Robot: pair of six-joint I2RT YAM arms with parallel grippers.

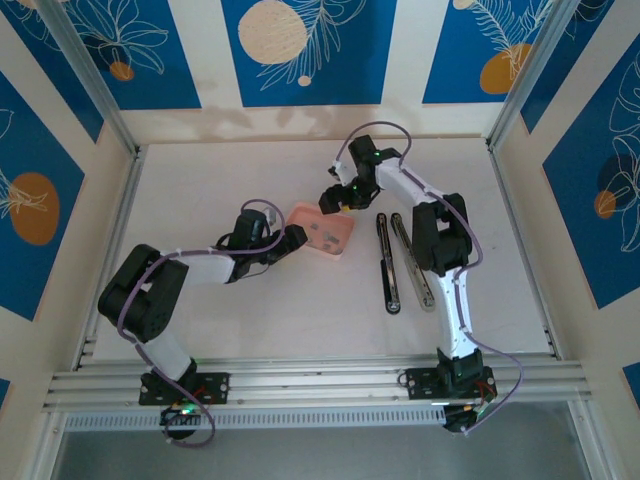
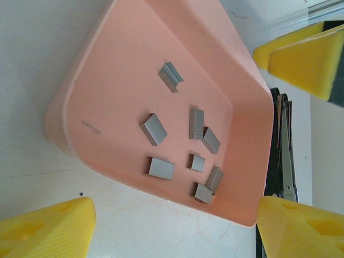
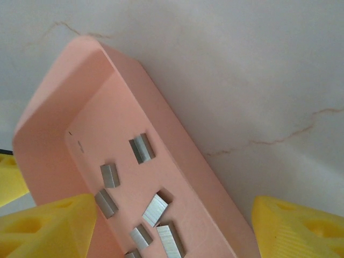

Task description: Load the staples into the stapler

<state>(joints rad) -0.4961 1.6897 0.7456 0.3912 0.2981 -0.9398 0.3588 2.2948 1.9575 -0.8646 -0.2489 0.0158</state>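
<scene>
The pink tray (image 1: pixel 308 218) rests on the pale surface (image 1: pixel 260 320) near the middle of the top view. The staples (image 2: pixel 154 129) lie loose on its floor. The left wrist view shows about eight of them, short grey strips scattered over the lower right part of the tray. Some touch each other, and one lies apart toward the top of the frame. A single thin wire staple (image 2: pixel 91 126) lies alone near the tray's left wall.

The stapler (image 1: pixel 389 270) lies opened out flat just right of the tray in the top view. Its two long halves run side by side, close at the top and spreading toward the bottom of the frame.

The left arm (image 1: pixel 190 268) reaches in from the lower left, and the left jaws are at the tray's left edge. They stand released and wide, grasping nothing. In the left wrist view the left pads (image 2: pixel 48 228) sit in the two bottom corners, with the tray's near corner between them.

The right arm (image 1: pixel 455 290) rises from the lower right and bends back to the tray's upper edge. The right jaws are likewise spread and clasp nothing. In the right wrist view the right pads (image 3: pixel 301 231) fill the bottom corners, with the tray's long wall running between them. The lower left pad overlaps the tray's floor in the picture, and I cannot tell whether it touches.
</scene>
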